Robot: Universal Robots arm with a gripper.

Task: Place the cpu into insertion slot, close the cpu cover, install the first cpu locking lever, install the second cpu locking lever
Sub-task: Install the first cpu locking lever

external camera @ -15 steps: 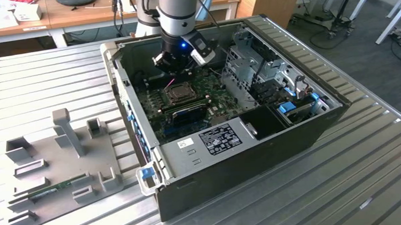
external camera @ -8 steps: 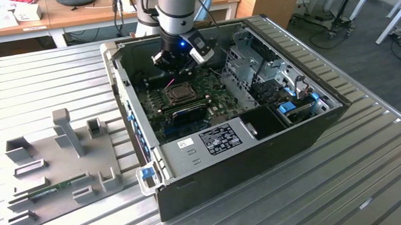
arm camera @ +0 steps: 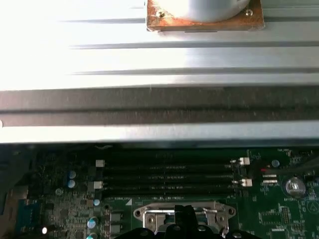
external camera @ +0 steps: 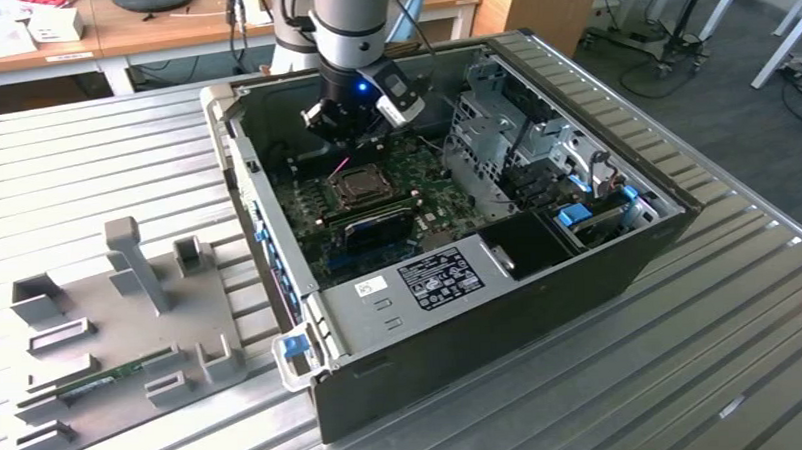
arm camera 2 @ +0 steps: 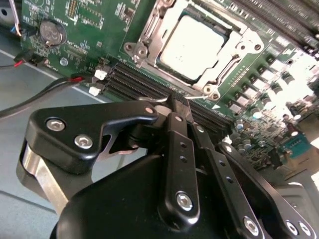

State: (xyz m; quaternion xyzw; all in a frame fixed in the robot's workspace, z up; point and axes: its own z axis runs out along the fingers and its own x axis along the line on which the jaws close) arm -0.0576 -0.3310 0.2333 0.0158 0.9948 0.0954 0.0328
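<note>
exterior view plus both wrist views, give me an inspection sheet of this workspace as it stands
surface: ribbed metal table, open computer case lying on it
job's things: cpu sits in the insertion slot; cpu cover lies flat around it
clutter: grey fixture plate with uprights, at the exterior view's left
grippers: gripper shut, hanging just beside the slot's frame
cables: red and black wires beside the board
surroundings: wooden desks behind the table

below gripper [arm camera 2: 175,101]: memory slots [arm camera 2: 132,79], very near | one side: grey drive cage [external camera: 485,140], near | other side: case wall [external camera: 239,163] | above: open
</note>
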